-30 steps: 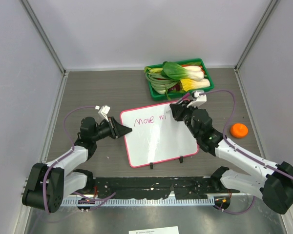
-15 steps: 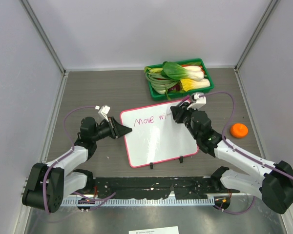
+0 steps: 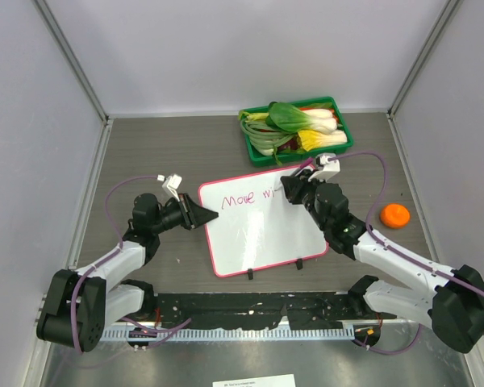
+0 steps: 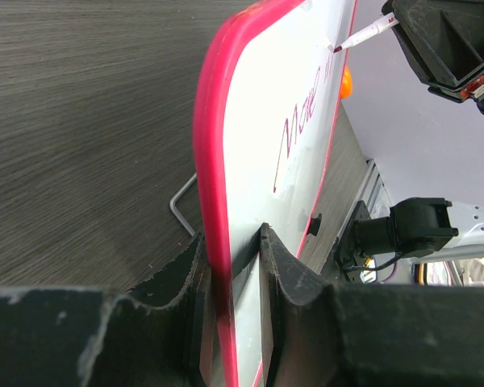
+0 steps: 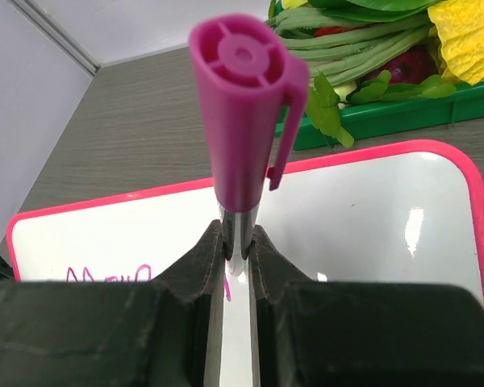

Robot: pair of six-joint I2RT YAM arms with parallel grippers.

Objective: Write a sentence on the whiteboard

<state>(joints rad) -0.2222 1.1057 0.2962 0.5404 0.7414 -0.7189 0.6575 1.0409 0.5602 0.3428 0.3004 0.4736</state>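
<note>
The top view shows the small rectangular whiteboard with a pink-red frame [image 3: 262,230] at the middle of the grey counter [image 3: 145,153], and the left hand [image 4: 230,250] clamped on its left edge. The right wrist view shows the right hand [image 5: 235,242] closed on a magenta plastic marker [image 5: 240,97]. The left wrist view shows the marker's tip touching the board beside pink writing.

The left arm [image 3: 121,254] lies low, reaching right; the left gripper [image 3: 203,214] clamps the whiteboard [image 3: 258,234] edge. The right arm [image 3: 387,254] stretches forward-left; the right gripper [image 3: 289,187] pinches a marker [image 5: 240,121].
</note>
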